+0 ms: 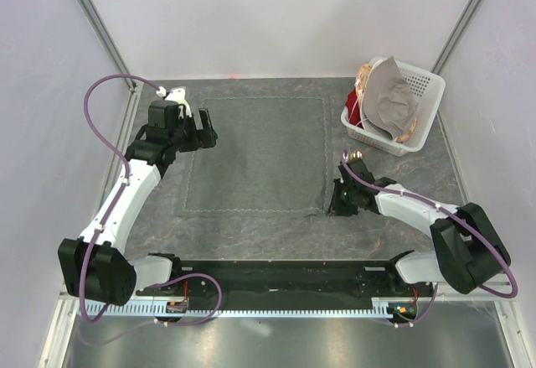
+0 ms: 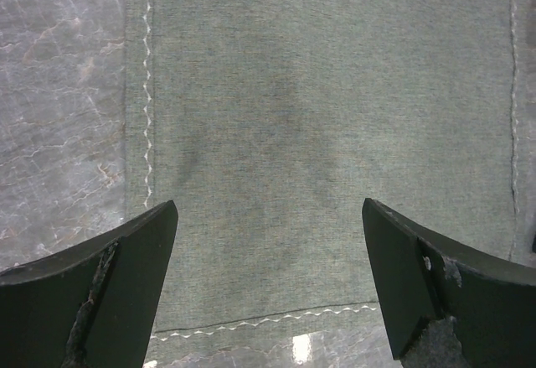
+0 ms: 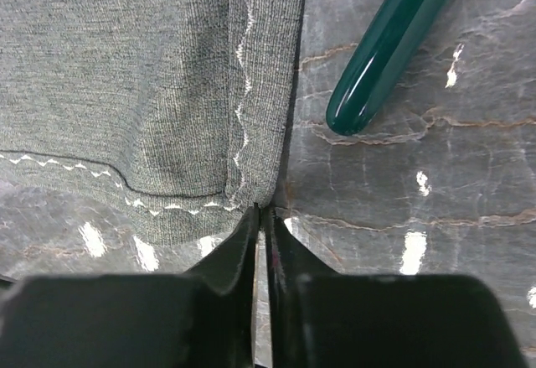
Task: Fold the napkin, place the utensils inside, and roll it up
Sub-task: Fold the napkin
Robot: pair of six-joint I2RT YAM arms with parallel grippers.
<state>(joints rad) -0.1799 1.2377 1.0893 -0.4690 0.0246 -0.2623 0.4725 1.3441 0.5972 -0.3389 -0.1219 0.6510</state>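
The dark grey-green napkin (image 1: 255, 154) lies flat and unfolded on the table, its light stitched hem showing. My left gripper (image 1: 203, 127) is open and empty over the napkin's left edge near the far left corner; in the left wrist view (image 2: 268, 242) the cloth (image 2: 318, 116) lies between the wide-apart fingers. My right gripper (image 1: 331, 209) is at the napkin's near right corner. In the right wrist view (image 3: 261, 210) its jaws are shut, with the napkin's (image 3: 126, 75) corner at their tips. The spoon's teal handle (image 3: 394, 41) lies on the table just right of the napkin; its bowl is out of view.
A white basket (image 1: 427, 91) with a paler grey-beige cloth (image 1: 389, 100) and other items stands at the back right. The table top (image 1: 410, 167) is dark marbled stone. Grey walls close in the left, right and far sides.
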